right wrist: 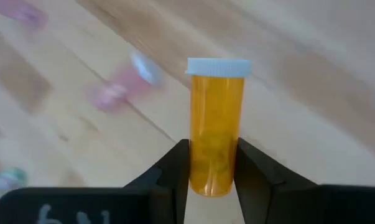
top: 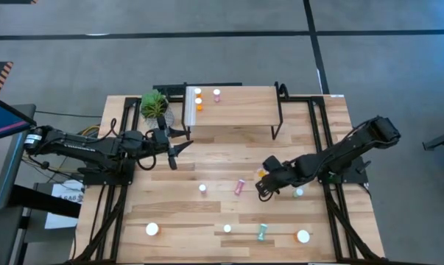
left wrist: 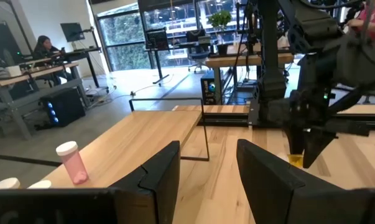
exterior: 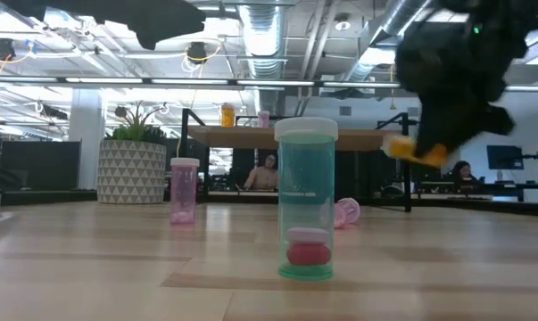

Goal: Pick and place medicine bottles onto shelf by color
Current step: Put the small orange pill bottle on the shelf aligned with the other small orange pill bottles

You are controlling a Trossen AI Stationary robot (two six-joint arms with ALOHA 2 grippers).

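Note:
My right gripper point(top: 264, 182) is shut on a small orange bottle point(right wrist: 216, 124) with a white cap, above the table's middle right. My left gripper point(left wrist: 206, 168) is only partly open and empty, hovering by the near left corner of the shelf point(top: 236, 110). The shelf bears an orange bottle point(top: 199, 104), a pink one point(top: 216, 95) and a white-capped one point(top: 198, 91), all standing. On the table a pink bottle point(top: 239, 187) and a teal one point(top: 262, 232) lie on their sides. A teal bottle point(exterior: 306, 201) and a pink one point(exterior: 184, 189) stand upright. My right gripper pinches the orange bottle's body near its base end point(right wrist: 214, 167) between its two fingers, one on each side. The bottle reaches forward past the fingertips, cap point(right wrist: 217, 66) farthest out. In the low view the bottle point(exterior: 413, 150) is tilted and lifted clear of the table.
A potted plant point(top: 154, 105) stands at the shelf's left end, close to my left gripper. Wide white-capped bottles point(top: 152, 229) point(top: 302, 236) stand near the table's near edge. Another bottle point(top: 299, 193) stands just beside my right arm. The shelf's right half is bare wood.

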